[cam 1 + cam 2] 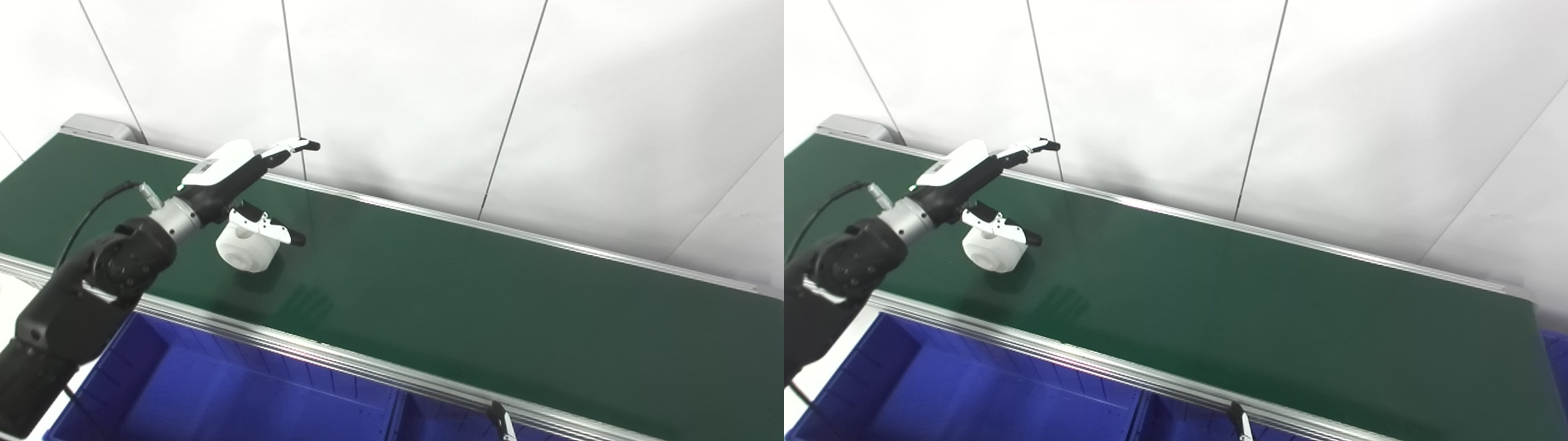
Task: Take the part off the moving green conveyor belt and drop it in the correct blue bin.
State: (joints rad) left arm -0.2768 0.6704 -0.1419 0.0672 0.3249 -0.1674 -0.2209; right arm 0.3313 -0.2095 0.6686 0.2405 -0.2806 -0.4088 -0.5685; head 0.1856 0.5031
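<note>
A white part (247,247), round and chunky with a hole in its top, sits on the green belt (465,294) toward the left end, nearer the front rail than the back wall. The left hand (242,184) reaches out over it from the lower left, fingers (288,147) stretched straight and spread well away from the thumb (269,225), so the hand is wide and holds nothing. The thumb lies across the top of the part; it may be just touching it, though the angle makes contact hard to judge. The long fingers point up and away toward the white wall panels (398,92), clear of the part.

In front of the belt, past its silver rail (318,352), stands a blue bin (245,398) with a divider (398,416) splitting it into compartments. At the bottom edge, right of the divider, only a thin dark tip (501,421) shows, probably part of the right hand; whether that hand is spread or closed cannot be told.
</note>
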